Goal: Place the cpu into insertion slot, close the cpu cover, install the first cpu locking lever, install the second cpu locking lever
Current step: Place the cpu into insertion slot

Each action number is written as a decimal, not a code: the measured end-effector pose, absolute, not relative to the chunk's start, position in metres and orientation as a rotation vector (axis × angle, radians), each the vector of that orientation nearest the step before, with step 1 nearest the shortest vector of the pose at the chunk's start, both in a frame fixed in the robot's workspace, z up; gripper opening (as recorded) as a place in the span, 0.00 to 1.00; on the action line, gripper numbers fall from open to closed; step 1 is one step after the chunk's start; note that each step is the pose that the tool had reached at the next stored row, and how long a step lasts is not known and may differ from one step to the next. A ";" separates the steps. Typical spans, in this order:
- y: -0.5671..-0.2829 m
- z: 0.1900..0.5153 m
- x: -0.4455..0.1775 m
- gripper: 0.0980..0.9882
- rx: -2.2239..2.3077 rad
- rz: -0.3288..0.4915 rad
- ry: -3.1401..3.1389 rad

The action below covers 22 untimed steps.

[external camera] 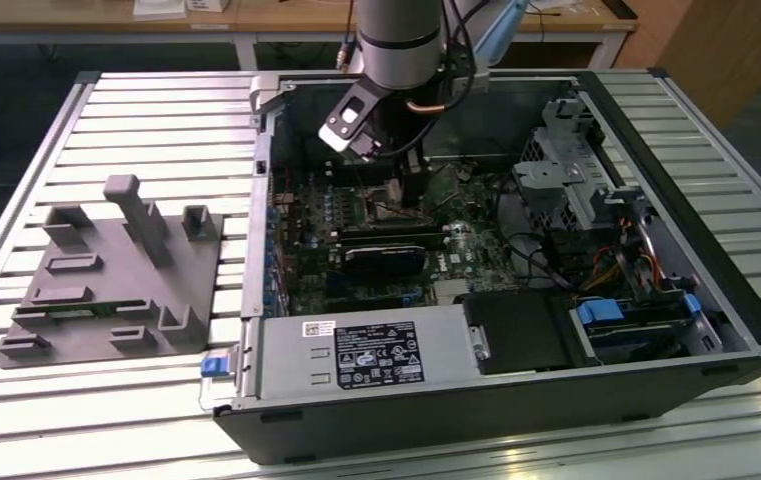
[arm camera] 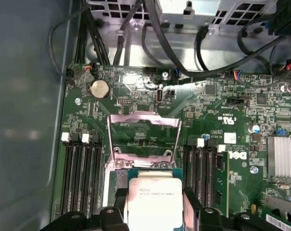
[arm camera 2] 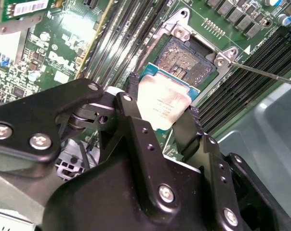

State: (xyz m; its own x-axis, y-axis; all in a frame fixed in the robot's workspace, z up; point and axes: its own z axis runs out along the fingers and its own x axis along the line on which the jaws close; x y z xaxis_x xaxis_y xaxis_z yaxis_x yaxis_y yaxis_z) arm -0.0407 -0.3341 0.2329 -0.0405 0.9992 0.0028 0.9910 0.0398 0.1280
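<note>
Silvery cpu [arm camera 2: 162, 103], pinched in my gripper [arm camera 2: 161, 99], hovers at the edge of the open slot [arm camera 2: 186, 60], cover [arm camera: 144, 120] raised clear; I judge it needs squaring up and lowering level, never pressed.

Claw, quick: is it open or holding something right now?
Claw: closed, holding the cpu by its edges, close to the insertion slot.
</note>
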 end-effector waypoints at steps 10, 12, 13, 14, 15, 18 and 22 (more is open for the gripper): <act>-0.326 0.223 -0.047 0.49 2.111 0.138 2.198; -0.325 0.221 -0.047 0.49 2.111 0.137 2.198; -0.325 0.220 -0.047 0.49 2.111 0.138 2.198; -0.325 0.218 -0.047 0.49 2.111 0.137 2.198; -0.325 0.217 -0.047 0.49 2.111 0.138 2.198; -0.325 0.214 -0.048 0.49 2.112 0.137 2.197; -0.325 0.211 -0.049 0.49 2.126 0.136 2.183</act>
